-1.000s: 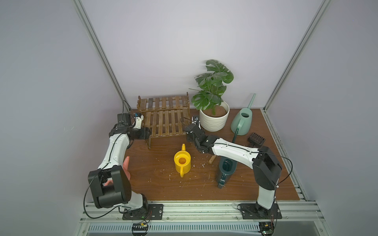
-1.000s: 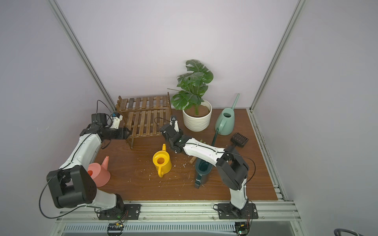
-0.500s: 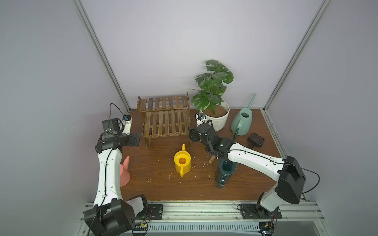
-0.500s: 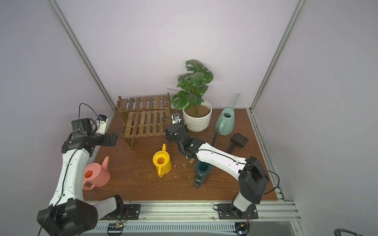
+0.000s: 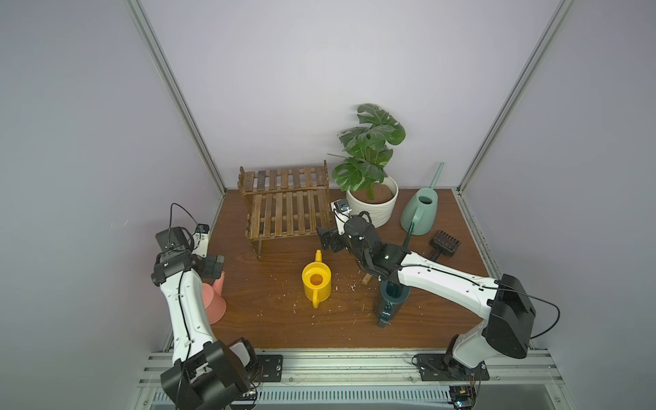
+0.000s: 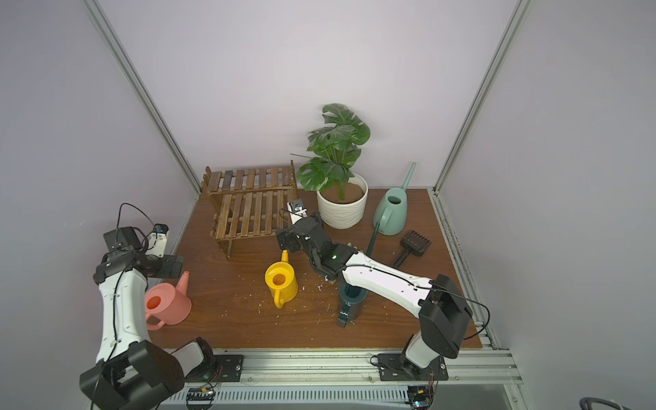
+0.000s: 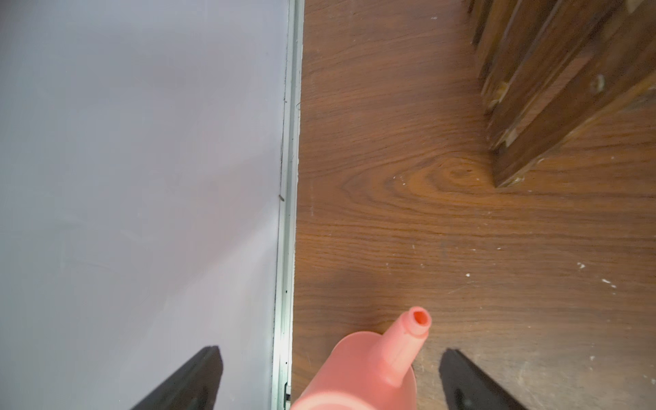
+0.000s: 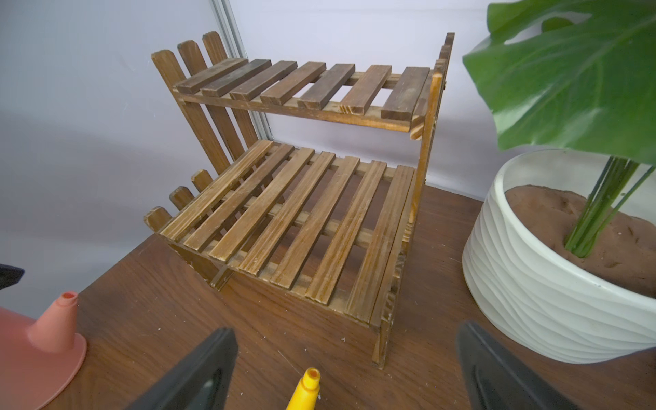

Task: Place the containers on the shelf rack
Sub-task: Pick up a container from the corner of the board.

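Shelf rack point(image 5: 284, 209) is dark slatted wood with two stepped tiers, at the back of the bench point(image 5: 277, 319). All four cans stand on the bench. Pink can point(image 6: 165, 305) and yellow can point(image 5: 316, 284) point their spouts rackward. Mint can point(image 5: 420, 213) aims its long spout up and back. Teal can point(image 5: 390, 301) is half hidden under the right arm point(image 5: 443, 280). Left gripper point(image 7: 330, 355) sits over the pink spout and right gripper point(image 8: 346, 330) over the yellow one, both spread wide and holding nothing.

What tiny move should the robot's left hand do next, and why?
Probably lower the left gripper and close on the pink watering can. Its jaws are open, the can shows right between them in the left wrist view, and the shelf rack holds nothing yet.
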